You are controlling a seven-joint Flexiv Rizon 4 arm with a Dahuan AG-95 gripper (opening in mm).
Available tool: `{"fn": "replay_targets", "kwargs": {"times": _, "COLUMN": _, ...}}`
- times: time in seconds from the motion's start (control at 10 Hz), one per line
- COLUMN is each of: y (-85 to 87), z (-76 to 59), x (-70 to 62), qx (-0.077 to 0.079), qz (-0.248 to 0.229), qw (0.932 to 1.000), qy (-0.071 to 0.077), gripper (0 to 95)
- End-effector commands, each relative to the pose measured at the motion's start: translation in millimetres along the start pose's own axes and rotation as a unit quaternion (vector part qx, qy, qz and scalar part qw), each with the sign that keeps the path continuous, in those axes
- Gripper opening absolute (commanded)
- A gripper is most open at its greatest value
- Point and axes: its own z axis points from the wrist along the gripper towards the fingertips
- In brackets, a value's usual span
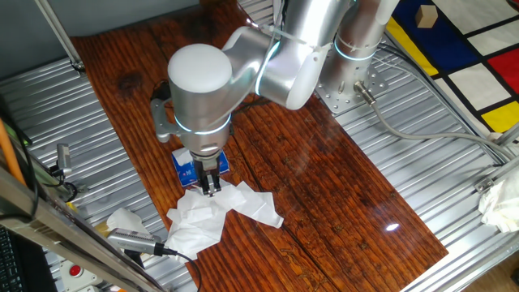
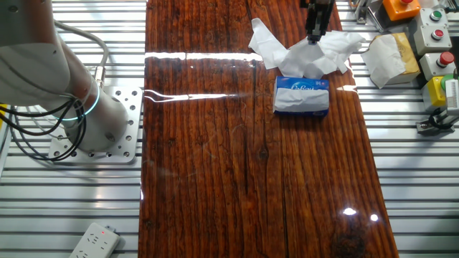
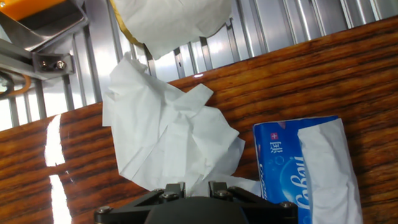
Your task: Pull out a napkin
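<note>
In one fixed view, the dark wooden table (image 1: 324, 186) is lying over ribbed metal, and the claw (image 1: 212, 188) is above the napkin (image 1: 219, 212) beside the blue tissue pack (image 1: 185, 166). In the other fixed view, the crumpled white sheet is spreading behind the pack. In the hand view, the creased napkin lies beyond the fingers (image 3: 174, 190).
</note>
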Motion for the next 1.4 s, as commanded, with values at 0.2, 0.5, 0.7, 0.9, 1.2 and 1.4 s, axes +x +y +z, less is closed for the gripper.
{"fn": "replay_targets", "kwargs": {"times": 0.2, "y": -0.1, "z": 1.7, "x": 0.6, "qx": -0.002, "qz": 0.005, "qw": 0.9999, "qy": 0.010, "gripper": 19.0}}
{"fn": "replay_targets", "kwargs": {"times": 0.5, "y": -0.7, "z": -8.5, "x": -2.9, "qx": 0.004, "qz": 0.001, "qw": 1.0000, "qy": 0.009, "gripper": 19.0}}
{"fn": "replay_targets", "kwargs": {"times": 0.7, "y": -3.6, "z": -19.4, "x": -7.6, "qx": 0.018, "qz": -0.008, "qw": 0.9998, "qy": 0.003, "gripper": 19.0}}
{"fn": "replay_targets", "kwargs": {"times": 0.9, "y": -12.7, "z": -29.7, "x": -15.0, "qx": 0.023, "qz": -0.016, "qw": 0.9996, "qy": 0.001, "gripper": 19.0}}
{"fn": "replay_targets", "kwargs": {"times": 1.2, "y": -32.5, "z": -40.3, "x": -26.3, "qx": 0.029, "qz": -0.015, "qw": 0.9995, "qy": -0.004, "gripper": 0.0}}
{"fn": "replay_targets", "kwargs": {"times": 1.4, "y": -40.6, "z": -44.3, "x": -30.2, "qx": 0.028, "qz": -0.006, "qw": 0.9995, "qy": -0.013, "gripper": 0.0}}
